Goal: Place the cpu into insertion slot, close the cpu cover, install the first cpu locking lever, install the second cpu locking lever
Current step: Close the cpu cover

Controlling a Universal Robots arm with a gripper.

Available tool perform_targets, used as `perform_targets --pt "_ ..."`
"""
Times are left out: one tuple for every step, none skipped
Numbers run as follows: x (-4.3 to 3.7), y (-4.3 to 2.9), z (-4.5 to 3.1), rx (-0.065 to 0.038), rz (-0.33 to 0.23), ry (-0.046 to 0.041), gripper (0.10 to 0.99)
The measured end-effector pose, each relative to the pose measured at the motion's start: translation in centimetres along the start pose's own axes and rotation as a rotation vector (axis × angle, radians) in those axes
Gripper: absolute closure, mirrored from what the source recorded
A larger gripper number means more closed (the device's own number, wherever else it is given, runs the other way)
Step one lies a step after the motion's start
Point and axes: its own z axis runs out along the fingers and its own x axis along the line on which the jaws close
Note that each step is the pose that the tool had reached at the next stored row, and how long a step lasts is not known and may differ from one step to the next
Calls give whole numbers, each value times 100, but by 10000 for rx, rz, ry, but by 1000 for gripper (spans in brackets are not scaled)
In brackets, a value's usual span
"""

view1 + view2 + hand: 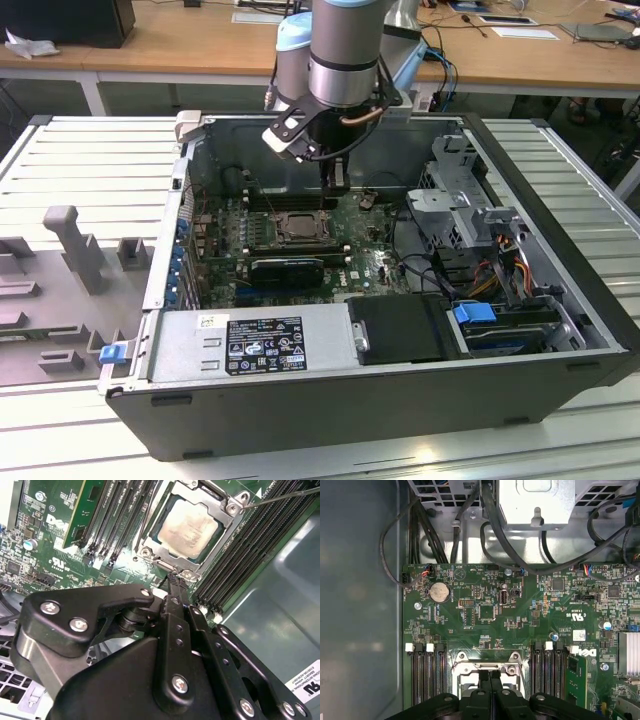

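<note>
1 gripper (175, 580), fingers pinched shut on nothing visible, tips at the near edge of the cpu cover (165, 561), closed over the cpu (189, 529) seated in the insertion slot; beyond, a thin locking lever (280, 496) appears unlatched, so lever work seems in hand, demanding fine aim.

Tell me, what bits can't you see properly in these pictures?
- First wrist view: the gripper hides most of the cover.
- Second wrist view: the lever runs off the picture's edge, so its end is cut off.
- Second wrist view: the gripper's own tip hides whether it touches the cover.
- Exterior view: the cpu, below the arm, is too small to tell from the cover.
</note>
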Motion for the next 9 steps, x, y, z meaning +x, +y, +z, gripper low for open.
perform_targets --pt "0 -7 0 0 0 0 980" --pt "0 -11 0 0 0 0 980" --pt "0 -17 0 0 -1 1 980" --pt "0 -21 0 0 0 0 980" --pt "0 -26 0 -1 0 1 980" --pt "0 -33 0 0 0 1 980" --pt "0 -43 0 0 0 0 980" --pt "-1 -52 0 0 0 0 980" --pt "-1 -67 1 -1 1 1 980"
